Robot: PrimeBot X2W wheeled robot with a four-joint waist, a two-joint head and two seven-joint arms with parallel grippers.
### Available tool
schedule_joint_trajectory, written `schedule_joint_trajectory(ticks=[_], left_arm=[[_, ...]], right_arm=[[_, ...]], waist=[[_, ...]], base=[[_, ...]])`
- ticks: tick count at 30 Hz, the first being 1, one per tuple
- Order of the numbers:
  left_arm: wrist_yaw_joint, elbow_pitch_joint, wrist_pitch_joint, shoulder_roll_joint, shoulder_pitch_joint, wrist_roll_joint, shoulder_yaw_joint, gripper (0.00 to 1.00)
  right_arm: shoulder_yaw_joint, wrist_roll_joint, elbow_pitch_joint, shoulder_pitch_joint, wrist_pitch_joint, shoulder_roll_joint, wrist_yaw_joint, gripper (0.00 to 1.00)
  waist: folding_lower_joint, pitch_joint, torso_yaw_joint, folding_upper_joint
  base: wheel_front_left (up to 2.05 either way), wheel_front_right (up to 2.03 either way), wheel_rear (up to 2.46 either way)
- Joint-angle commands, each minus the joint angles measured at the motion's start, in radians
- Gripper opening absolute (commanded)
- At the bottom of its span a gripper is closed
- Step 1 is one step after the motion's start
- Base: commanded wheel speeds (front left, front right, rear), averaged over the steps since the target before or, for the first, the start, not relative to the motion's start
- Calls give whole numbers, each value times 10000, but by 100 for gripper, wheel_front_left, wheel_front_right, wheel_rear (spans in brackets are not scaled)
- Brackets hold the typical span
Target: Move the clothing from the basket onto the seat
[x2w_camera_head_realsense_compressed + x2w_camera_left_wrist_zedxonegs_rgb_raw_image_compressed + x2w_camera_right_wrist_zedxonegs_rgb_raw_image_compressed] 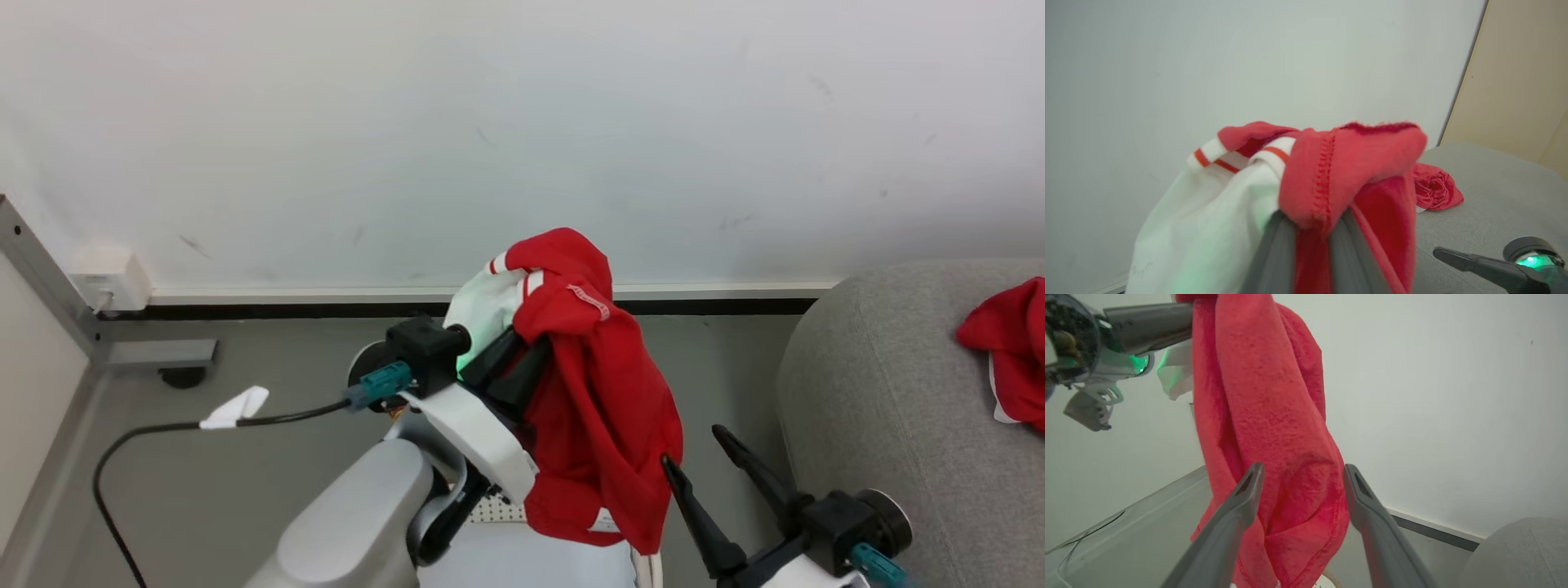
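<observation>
Dangling from left claw (516, 359), red clothing (604, 408) (right claw (692, 446) agape)

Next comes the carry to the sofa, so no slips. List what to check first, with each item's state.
1. Left gripper shut on garment: ok.
2. Garment clear of basket: cannot tell; its hem hangs low near it.
3. Right gripper open, holding nothing: ok.
4. Right gripper out of the carry path: probably not ok; it stands between garment and sofa.
5. Bare sofa room beside the other garment: ok.
</observation>
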Motion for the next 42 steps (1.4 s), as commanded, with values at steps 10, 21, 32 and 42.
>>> schedule_joint_trajectory(ticks=[10, 21, 32, 42], left_arm=[[-39, -539, 199, -470, 431, 107, -1236, 0], [-51, -868, 460, -403, 713, -237, -2831, 0], [-53, -656, 371, -305, 466, -529, -3165, 0], [-1, -475, 167, -68, 345, -769, -2792, 0]], right_arm=[[1468, 579, 3130, -1721, 5, 489, -24, 100], [1515, 401, 3778, -2360, 5, 583, -22, 100], [2340, 345, 3031, -2426, 3, 335, -22, 14], [2485, 617, 2654, -2197, 3, 72, -22, 0]], waist=[[1, -148, 782, -1], [1, -262, 1438, -1], [1, -286, 1594, -1], [1, -267, 1474, -1]], base=[[0, 0, 0], [0, 0, 0], [0, 0, 0], [0, 0, 0]])
